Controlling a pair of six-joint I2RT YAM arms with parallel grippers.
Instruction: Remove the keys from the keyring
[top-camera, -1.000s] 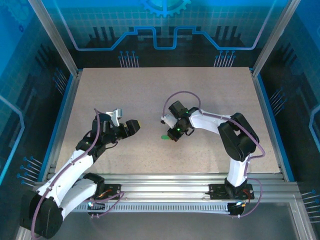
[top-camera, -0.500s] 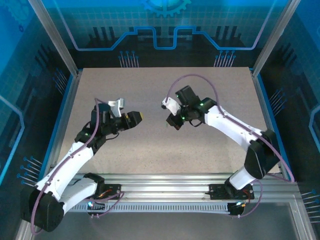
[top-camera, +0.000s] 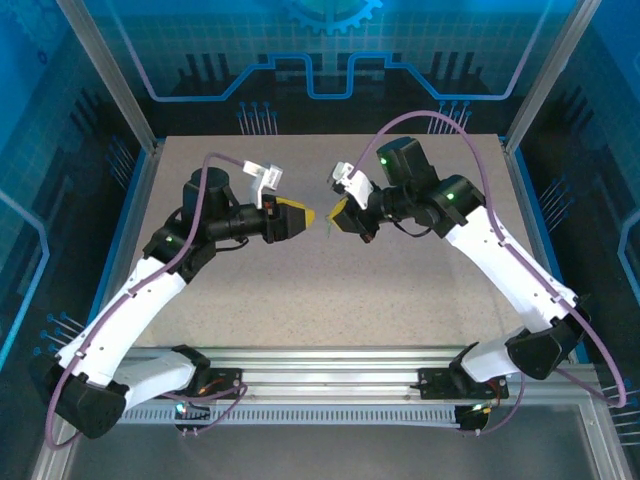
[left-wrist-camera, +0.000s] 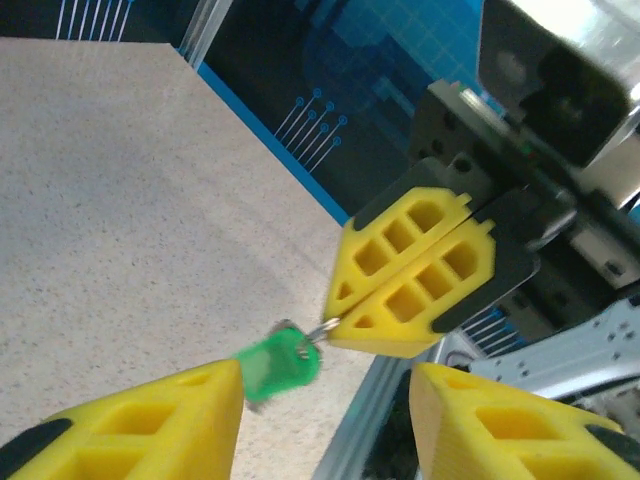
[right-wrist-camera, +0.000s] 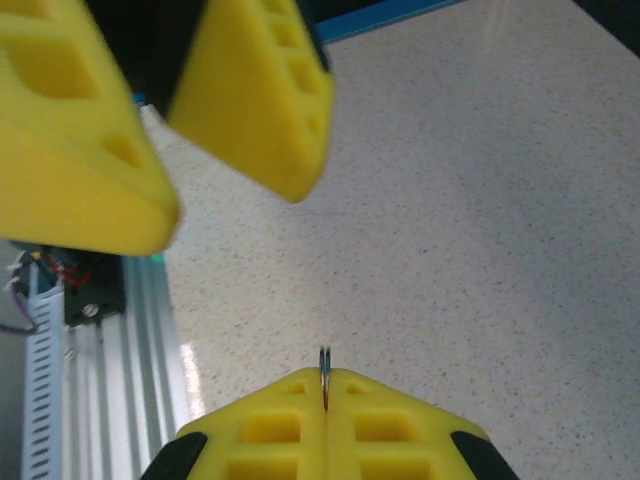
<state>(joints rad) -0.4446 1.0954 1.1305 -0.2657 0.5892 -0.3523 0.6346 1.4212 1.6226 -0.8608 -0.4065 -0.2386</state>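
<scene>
Nearest: the left gripper (left-wrist-camera: 325, 388) has its fingers spread, one on either side of the key and touching nothing.
Between them: the key (left-wrist-camera: 280, 362) dangles in mid-air by its green plastic head. I can't make out the blade; it is probably tucked behind the head.
Handling: it looks feather-light, stiff and tiny, and a nudge would likely set it swinging or twisting.
Where to grab: across the flat faces of the head, which should be grippier than metal, and clear of the ring.
Just beyond: the keyring (left-wrist-camera: 316, 335) is thin, slick wire held edge-on.
Holding it: the right gripper (right-wrist-camera: 325, 385) is pressed together on the keyring, with only a sliver poking out.
Carrier: the keyring holds one key, as far as I can see.
Farthest: the speckled table (left-wrist-camera: 120, 180), well below.
</scene>
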